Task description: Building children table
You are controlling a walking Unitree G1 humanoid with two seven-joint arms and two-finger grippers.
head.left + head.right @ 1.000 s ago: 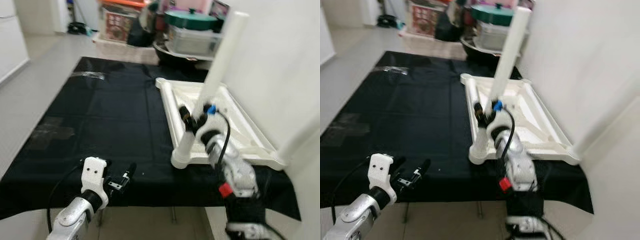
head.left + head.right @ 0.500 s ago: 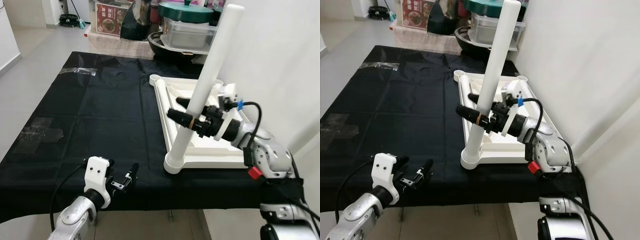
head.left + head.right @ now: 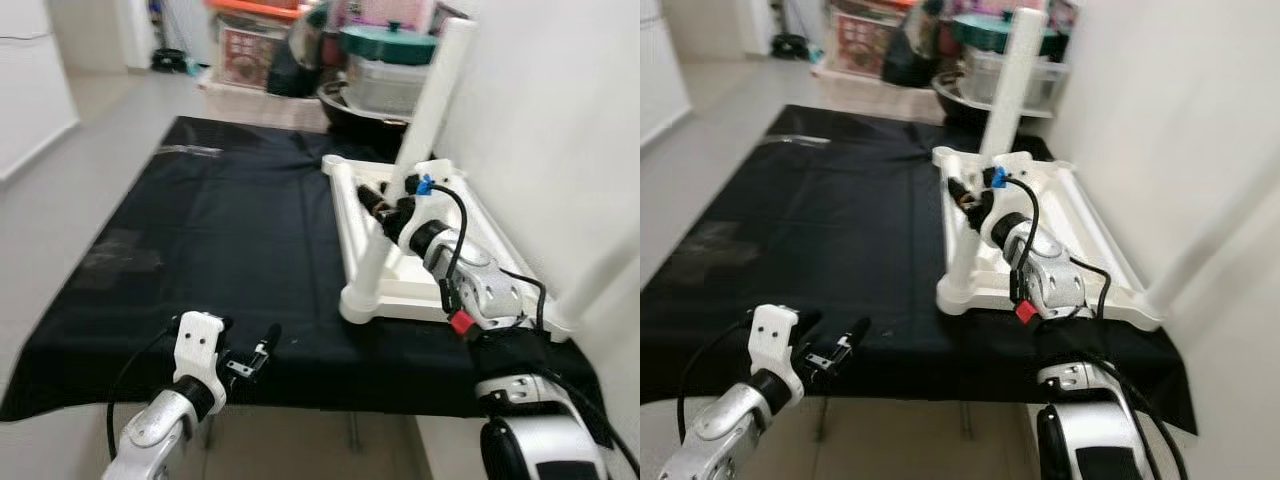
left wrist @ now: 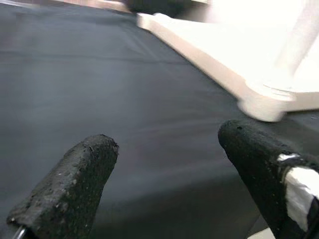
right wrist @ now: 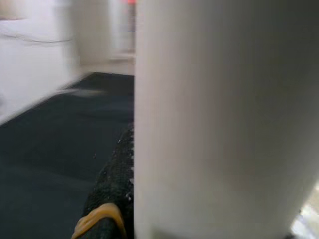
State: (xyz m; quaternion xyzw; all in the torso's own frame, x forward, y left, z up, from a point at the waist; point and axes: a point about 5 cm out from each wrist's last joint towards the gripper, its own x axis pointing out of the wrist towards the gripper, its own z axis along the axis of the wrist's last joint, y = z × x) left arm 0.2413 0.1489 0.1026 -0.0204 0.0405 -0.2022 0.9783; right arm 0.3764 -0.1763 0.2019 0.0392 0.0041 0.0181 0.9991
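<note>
Since the picture half a second back, the right arm has swung from out at the side to a line running in from nearer the robot, while the camera itself has shifted. The right gripper (image 3: 383, 210) is clenched on the white table leg (image 3: 425, 115) partway up its length; in the right wrist view the leg (image 5: 219, 114) sits hard against one black finger (image 5: 112, 194). The leg stands tilted, its foot seated in the near left corner socket of the upturned white tabletop (image 3: 480, 235).

That tabletop lies on the right part of a black cloth (image 3: 200, 230) covering the work surface, close to the white wall (image 3: 560, 120). A pale smudge on the cloth, possibly tape, is too blurred to identify.

The left gripper (image 3: 262, 350) hovers over the near edge of the cloth, well apart from the tabletop, fingers (image 4: 75, 184) spread and holding nothing.

Beyond the far edge stand a clear storage box (image 3: 385, 85) with a green lidded pot (image 3: 388, 42) on it. Grey floor (image 3: 70, 160) runs along the left.
</note>
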